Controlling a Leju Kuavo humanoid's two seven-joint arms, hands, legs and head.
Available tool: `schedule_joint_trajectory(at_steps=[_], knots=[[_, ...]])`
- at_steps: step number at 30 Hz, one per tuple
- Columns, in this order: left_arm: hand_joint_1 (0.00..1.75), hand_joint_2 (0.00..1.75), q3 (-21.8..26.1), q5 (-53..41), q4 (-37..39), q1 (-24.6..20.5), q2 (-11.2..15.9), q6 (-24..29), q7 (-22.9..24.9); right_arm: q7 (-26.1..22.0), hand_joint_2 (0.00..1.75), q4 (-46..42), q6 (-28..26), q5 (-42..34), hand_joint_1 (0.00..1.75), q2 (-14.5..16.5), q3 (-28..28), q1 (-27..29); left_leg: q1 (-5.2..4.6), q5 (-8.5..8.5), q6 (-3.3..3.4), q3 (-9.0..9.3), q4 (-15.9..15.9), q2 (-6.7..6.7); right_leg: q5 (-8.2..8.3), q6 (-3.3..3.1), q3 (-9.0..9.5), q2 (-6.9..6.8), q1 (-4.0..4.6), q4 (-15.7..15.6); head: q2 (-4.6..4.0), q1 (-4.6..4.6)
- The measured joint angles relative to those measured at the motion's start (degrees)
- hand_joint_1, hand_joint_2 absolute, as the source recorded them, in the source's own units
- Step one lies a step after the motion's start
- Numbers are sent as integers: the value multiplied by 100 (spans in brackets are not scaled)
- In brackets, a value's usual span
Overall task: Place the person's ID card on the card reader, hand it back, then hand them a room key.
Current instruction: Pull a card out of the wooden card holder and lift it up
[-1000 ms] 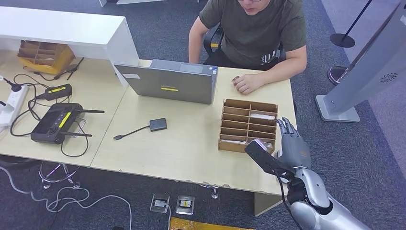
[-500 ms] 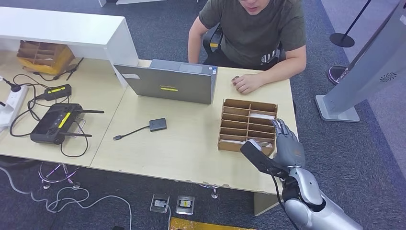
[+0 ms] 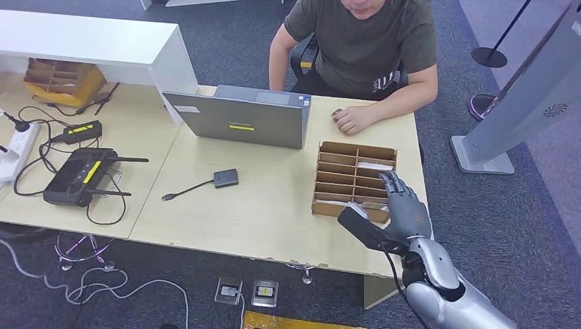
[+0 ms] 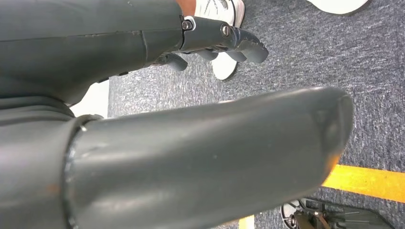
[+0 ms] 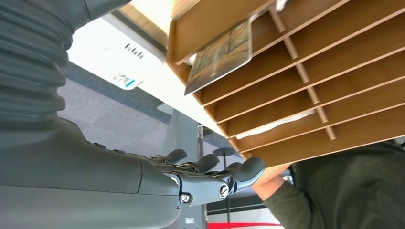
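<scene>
Currently one right hand (image 3: pixel 408 211), fingers spread and holding nothing, hovers over one slotted wooden organizer (image 3: pixel 355 179).

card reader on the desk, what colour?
White, with small dark and blue markings; the card reader shows best in the right wrist view.

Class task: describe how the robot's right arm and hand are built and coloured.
The right arm is a smooth, rounded silver shell with a black cable along it. The right hand is dark grey, with a ribbed grey cover and visible screws.
</scene>
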Motion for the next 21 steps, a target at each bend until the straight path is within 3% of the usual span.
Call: schedule_joint_trajectory(at_steps=[21], knots=[[0,0,0,25,0,1,0,0,1,-157,175,371,-56,-10,0,232,-41,14,0,0,0,0,0,1,0,0,0,1,0,0,1,0]])
